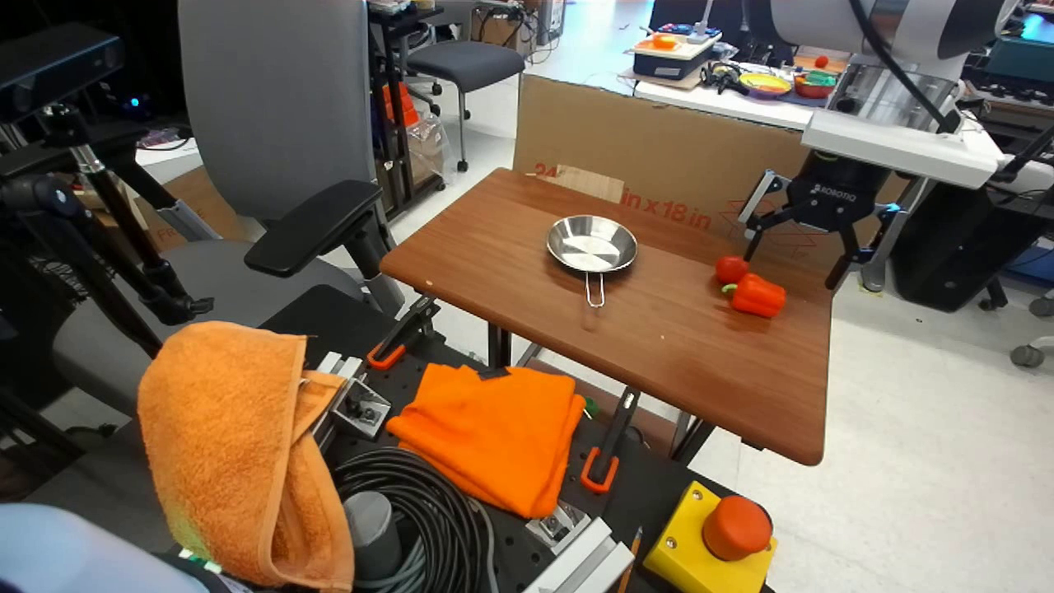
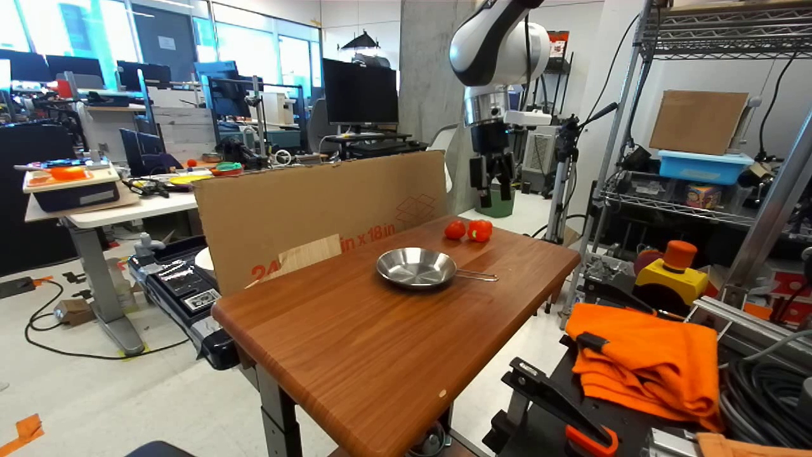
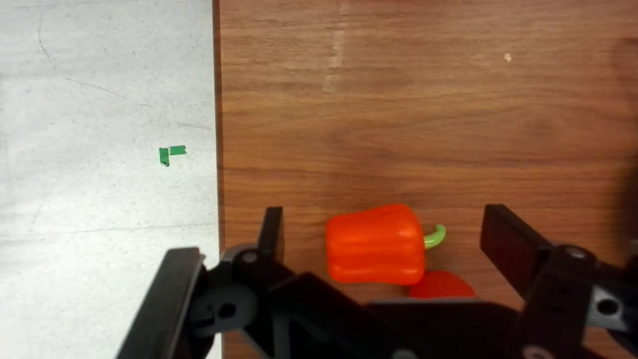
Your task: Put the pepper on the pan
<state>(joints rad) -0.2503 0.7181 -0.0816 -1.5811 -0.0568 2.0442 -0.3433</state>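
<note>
Low in the wrist view's middle, the pepper (image 3: 375, 247) stretches left to right under the wide-spread gripper (image 3: 384, 230).

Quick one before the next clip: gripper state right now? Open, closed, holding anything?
Gripper: open, jaws wide apart, holding nothing; the pepper lies on the table.

Brown wood-grain table (image 1: 486, 247) carries silver pan (image 1: 592, 245), right way up; orange-red pepper (image 1: 757, 296) lies on its side, apart; round red piece (image 1: 729, 268) just beside pepper, contact hard to tell.
</note>
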